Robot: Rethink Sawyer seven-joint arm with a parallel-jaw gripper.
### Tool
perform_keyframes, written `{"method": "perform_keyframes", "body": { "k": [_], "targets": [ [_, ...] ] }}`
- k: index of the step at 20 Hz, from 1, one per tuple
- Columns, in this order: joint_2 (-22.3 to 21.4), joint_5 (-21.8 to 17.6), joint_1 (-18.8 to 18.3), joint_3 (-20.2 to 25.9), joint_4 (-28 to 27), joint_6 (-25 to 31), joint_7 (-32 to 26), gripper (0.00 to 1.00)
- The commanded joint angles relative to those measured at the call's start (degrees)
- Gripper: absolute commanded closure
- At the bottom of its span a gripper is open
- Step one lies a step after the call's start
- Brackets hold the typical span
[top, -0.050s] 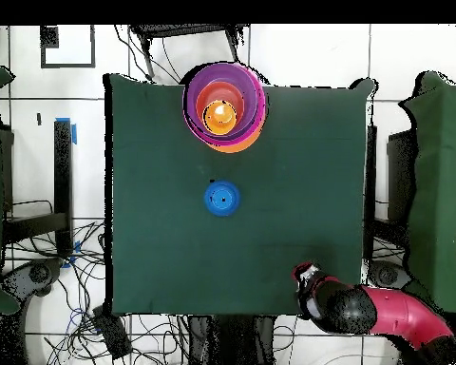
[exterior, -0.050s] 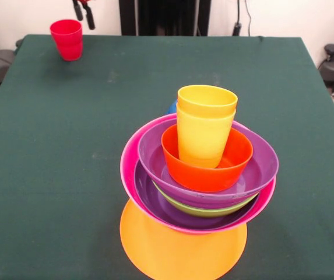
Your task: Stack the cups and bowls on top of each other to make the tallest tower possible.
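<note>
The tower stands near the front of the table. Its base is a flat orange plate. Above it come a pink bowl, a purple bowl, a lime green bowl, a second purple bowl and a red-orange bowl. Two nested yellow cups stand upright on top. A red cup stands alone at the far left corner. My gripper hangs open just above and to the right of it, holding nothing. A blue bowl sits mid-table and barely peeks out behind the tower.
The green cloth-covered table carries only these things. In the overhead view the tower sits by the top edge and my red arm reaches in over the bottom right corner. Cables and chairs surround the table.
</note>
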Motion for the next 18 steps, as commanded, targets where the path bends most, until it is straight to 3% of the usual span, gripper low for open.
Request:
{"method": "perform_keyframes", "body": {
  "k": [1, 6, 18],
  "targets": [
    [-2.81, 0.76, 0.83, 5.65, -1.96, 5.34, -12.39, 0.00],
    [-2.37, 0.48, 0.87, 6.10, -2.85, 5.95, -12.46, 0.00],
    [5.29, -5.56, -0.04, 4.51, -10.06, 3.40, -13.33, 0.00]
  ]
}}
